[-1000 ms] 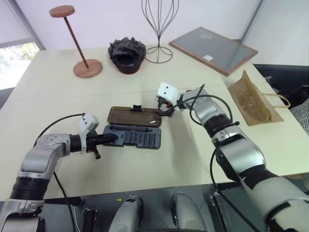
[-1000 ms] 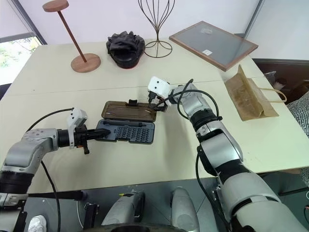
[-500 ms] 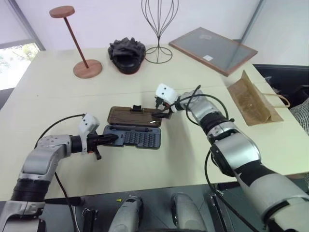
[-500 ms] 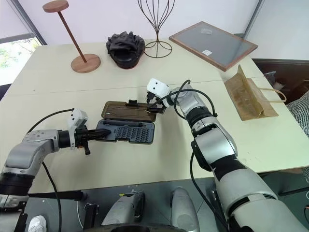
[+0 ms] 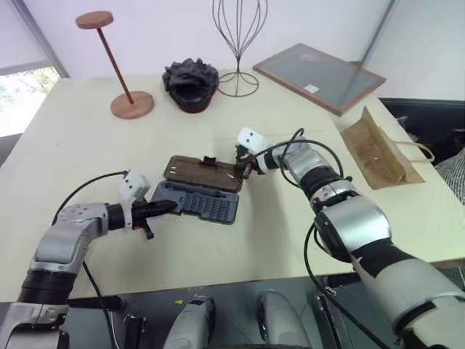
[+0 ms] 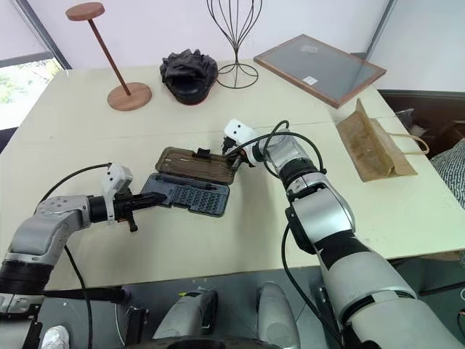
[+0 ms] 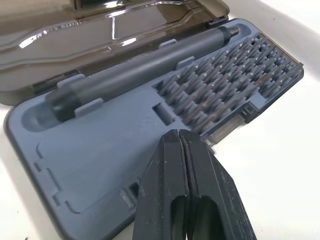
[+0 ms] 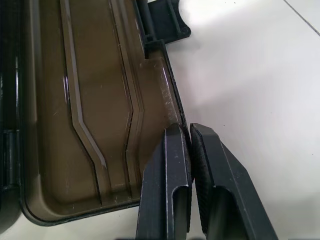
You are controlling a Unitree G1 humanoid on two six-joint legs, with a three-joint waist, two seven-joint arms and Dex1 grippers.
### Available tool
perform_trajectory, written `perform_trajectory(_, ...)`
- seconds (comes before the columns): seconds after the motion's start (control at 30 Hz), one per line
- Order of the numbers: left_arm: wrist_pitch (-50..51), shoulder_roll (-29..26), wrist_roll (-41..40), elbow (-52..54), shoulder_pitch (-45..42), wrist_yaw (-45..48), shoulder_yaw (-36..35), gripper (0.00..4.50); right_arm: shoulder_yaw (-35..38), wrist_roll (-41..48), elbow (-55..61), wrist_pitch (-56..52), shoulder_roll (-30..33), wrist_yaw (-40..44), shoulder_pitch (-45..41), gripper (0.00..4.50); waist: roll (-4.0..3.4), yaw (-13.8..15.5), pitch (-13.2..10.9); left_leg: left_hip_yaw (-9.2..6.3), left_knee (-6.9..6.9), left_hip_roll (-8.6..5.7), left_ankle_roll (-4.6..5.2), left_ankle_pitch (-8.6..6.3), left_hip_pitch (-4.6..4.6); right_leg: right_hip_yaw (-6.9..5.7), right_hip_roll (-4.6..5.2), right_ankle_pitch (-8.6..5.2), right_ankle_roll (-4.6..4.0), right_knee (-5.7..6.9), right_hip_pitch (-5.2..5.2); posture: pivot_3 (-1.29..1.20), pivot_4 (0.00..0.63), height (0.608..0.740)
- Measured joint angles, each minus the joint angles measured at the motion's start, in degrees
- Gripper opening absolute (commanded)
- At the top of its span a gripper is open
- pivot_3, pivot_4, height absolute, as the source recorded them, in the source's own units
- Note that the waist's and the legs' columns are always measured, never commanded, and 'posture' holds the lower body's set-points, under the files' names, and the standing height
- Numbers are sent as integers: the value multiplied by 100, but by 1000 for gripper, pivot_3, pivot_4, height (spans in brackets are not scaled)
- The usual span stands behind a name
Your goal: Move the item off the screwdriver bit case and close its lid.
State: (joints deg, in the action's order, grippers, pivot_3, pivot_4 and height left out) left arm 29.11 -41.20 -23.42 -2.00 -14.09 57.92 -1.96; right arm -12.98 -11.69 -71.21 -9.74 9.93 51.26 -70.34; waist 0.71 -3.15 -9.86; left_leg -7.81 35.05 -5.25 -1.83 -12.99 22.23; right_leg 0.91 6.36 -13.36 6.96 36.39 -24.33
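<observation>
- We've got the screwdriver bit case (image 5: 196,204) mid-worktop (image 5: 87,145), its lid (image 5: 205,173) flipped back.
- Our right gripper (image 8: 189,136) is pinching the lid's edge.
- Left gripper (image 7: 181,145), pressed together, touches the case.
- The item (image 5: 375,153) lies slightly left of centre.

Cream table (image 5: 87,138) fills the room's middle; plain white wall (image 5: 160,29) behind, bright window (image 5: 22,94) at far left, dark floor (image 5: 429,116) at right.
</observation>
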Motion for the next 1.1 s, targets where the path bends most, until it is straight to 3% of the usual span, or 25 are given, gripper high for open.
perform_trajectory(0.5,34,42,-110,-61,1,-132,-126,0,-466,-384,888,1013,338,322,471,27,0,-43,0,-1,1,-1,-1,0,12,0,0,0,0,-1,-11,0,150,740)
perform_trajectory(0.8,500,276,-487,-313,-626,-268,-383,0,-609,-393,2372,1290,715,446,1153,27,2,-63,-3,-2,3,0,-2,1,18,-1,1,0,0,-1,-17,0,150,740)
perform_trajectory(1.1,925,316,-859,-325,-904,-477,-745,0,-703,-447,2625,1457,734,220,1216,27,3,-80,-4,-1,3,0,-4,2,18,0,0,0,0,-2,-18,0,150,740)
